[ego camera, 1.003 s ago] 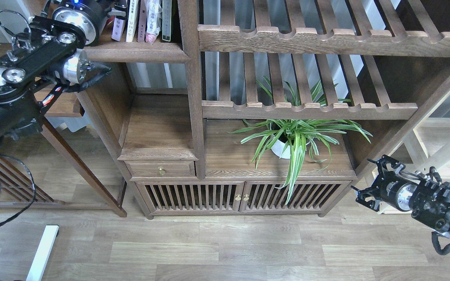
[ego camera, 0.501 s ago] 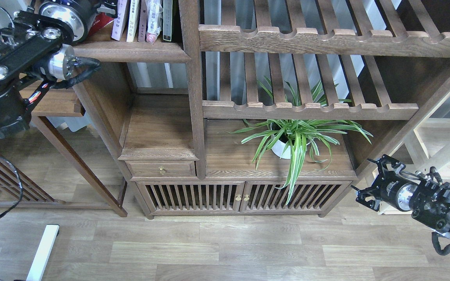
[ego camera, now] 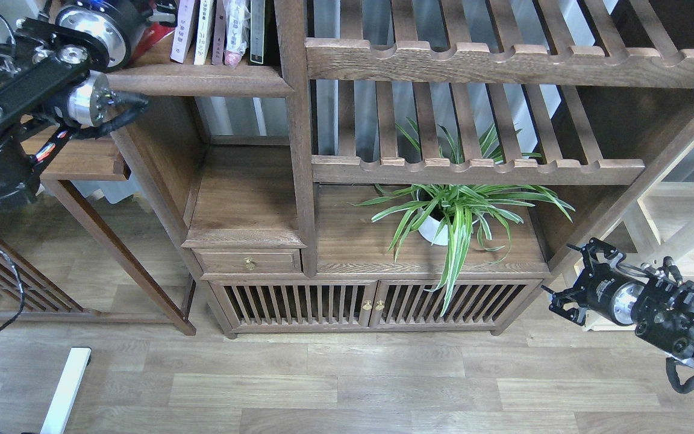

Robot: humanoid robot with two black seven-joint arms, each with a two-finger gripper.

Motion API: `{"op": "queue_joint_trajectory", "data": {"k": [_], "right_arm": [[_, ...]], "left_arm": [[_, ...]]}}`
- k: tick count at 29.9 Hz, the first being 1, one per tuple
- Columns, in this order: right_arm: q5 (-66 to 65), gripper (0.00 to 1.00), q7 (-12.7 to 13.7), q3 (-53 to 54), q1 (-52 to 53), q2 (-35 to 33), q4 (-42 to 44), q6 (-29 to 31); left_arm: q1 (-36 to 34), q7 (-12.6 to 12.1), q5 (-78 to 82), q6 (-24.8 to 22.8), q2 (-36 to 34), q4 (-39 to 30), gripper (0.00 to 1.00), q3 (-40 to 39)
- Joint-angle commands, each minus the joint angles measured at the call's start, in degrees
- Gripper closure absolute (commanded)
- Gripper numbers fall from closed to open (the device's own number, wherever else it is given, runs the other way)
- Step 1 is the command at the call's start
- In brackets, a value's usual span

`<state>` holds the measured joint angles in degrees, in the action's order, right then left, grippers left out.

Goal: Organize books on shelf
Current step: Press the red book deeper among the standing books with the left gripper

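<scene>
Head view: left arm reaches in from the left edge up to the shelf [ego camera: 202, 81] at top left, the narrow compartment with the rounded front lip. Left hand [ego camera: 163, 9] sits at the frame's top edge beside the books [ego camera: 217, 30]; its fingers are cut off and dark, so I cannot tell whether it is open or closed. A red cover [ego camera: 153, 33] shows just under the hand, leaning on the shelf board. The other books stand upright in a row against the post on the right side of the compartment. Right hand [ego camera: 567, 289] hangs low at the right, beside the cabinet [ego camera: 299, 301] corner, fingers spread, holding nothing. Potted plant [ego camera: 452, 214] stands on the wide board below the slatted racks [ego camera: 479, 60]
</scene>
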<state>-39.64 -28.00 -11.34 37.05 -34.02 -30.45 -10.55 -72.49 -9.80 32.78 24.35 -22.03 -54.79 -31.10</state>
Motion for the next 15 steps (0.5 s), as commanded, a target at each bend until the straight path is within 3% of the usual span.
{"op": "queue_joint_trajectory", "data": {"k": [1, 15], "right_arm": [[0.0, 0.04, 0.0, 0.0, 0.0, 0.1, 0.0, 0.0], [0.0, 0.04, 0.0, 0.0, -0.1, 0.2, -0.4, -0.2]], "left_arm": [[-0.6, 0.2, -2.2, -0.1, 0.1, -0.1, 1.00, -2.7], [-2.5, 1.6, -2.7, 0.1, 1.9, 1.7, 1.00, -3.1]]}}
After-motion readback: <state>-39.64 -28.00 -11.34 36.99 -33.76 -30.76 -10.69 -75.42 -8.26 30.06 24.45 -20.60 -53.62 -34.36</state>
